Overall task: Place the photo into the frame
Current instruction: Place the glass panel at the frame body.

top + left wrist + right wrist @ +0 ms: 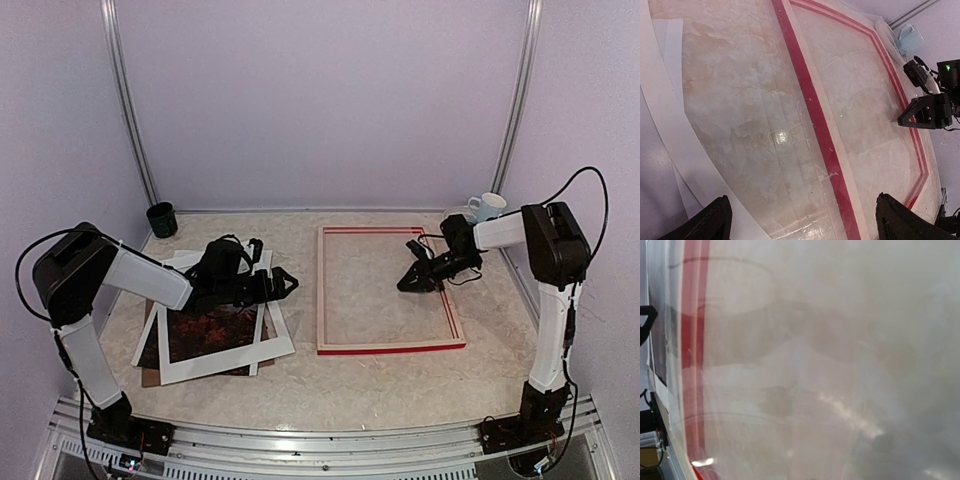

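The thin reddish-brown landscape photo (210,330) is lying on the marbled bench (400,390) under a white card mat (225,362), just near-left of the left end effector (288,284), whose fingers are standing wide apart, empty. The right end effector (408,285), fingers nearly together, is hovering over the large red rectangular frame (390,347), well right of the photo, making the left arm nearer.

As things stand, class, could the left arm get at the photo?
Probably yes: the left fingers hover open beside the photo, nothing between, though the white mat seems to cover its edges.
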Robot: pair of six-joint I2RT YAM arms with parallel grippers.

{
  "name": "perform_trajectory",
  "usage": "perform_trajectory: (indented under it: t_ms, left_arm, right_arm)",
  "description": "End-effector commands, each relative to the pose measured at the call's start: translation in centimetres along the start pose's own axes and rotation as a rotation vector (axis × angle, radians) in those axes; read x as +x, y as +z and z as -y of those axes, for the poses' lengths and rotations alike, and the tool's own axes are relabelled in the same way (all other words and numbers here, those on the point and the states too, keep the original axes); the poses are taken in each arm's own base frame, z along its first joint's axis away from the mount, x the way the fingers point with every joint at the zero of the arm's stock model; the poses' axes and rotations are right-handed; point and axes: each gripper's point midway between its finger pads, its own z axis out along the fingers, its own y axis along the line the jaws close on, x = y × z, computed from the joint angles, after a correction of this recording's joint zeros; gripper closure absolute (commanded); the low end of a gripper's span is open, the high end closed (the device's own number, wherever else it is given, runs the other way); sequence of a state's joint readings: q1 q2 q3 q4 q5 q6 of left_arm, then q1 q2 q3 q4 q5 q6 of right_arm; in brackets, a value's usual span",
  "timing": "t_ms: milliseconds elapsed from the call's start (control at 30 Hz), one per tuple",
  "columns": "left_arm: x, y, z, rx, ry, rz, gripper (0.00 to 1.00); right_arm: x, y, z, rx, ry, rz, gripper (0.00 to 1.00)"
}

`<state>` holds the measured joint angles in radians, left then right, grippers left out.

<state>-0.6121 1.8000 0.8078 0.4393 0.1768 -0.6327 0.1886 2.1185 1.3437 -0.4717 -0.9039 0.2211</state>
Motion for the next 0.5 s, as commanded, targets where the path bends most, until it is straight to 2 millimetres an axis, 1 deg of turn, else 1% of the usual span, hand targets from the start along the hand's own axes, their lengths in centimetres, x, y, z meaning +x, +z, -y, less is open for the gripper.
perform_trajectory:
  t_ms: [0, 467]
  left_arm:
    - [0.09, 0.07, -0.08, 0.016, -0.013, 0.001, 0.01]
    - [0.37, 0.25, 0.13, 0.042, -0.031, -0.010, 0.01]
  right_arm:
    - [-0.46, -1.73, -0.73, 0.036, -0.027, 0.029, 0.89]
    - [-0.15, -2.65, -0.38, 0.091, 0.009, 0.009, 0.88]
